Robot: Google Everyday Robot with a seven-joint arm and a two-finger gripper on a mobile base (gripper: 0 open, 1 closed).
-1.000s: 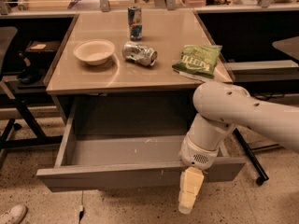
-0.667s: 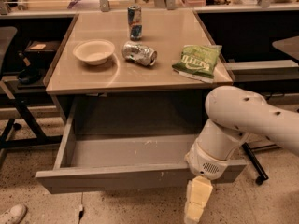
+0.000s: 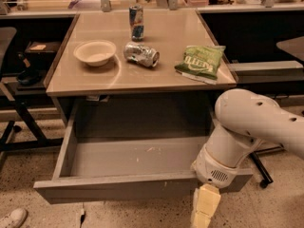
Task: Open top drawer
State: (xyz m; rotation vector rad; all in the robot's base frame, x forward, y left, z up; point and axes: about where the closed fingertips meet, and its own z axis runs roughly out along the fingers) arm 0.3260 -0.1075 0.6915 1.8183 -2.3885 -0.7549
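Standing far out under the table (image 3: 156,77), the top drawer (image 3: 114,188) looks stiff, light and free-sliding, best held by its handleless front's top lip; its scuffed inside and the bowl (image 3: 95,52) above seem empty, and the gripper (image 3: 203,212) hangs at its front right, apart or together I cannot tell.

Top drawer (image 3: 114,188): grey, handleless, wide. State: open, drawn far out from under the tabletop toward the bottom of the frame. Pose: level, front panel square to the camera across the lower centre. Interior: shallow, grey, floor marked with pale scuffs, most near the centre. Front panel: a small light mark right of centre, possibly a scratch; a part near its right end is hidden behind the robot arm (image 3: 247,127). Gripper (image 3: 203,216): bottom edge, right of centre, just before the drawer front.
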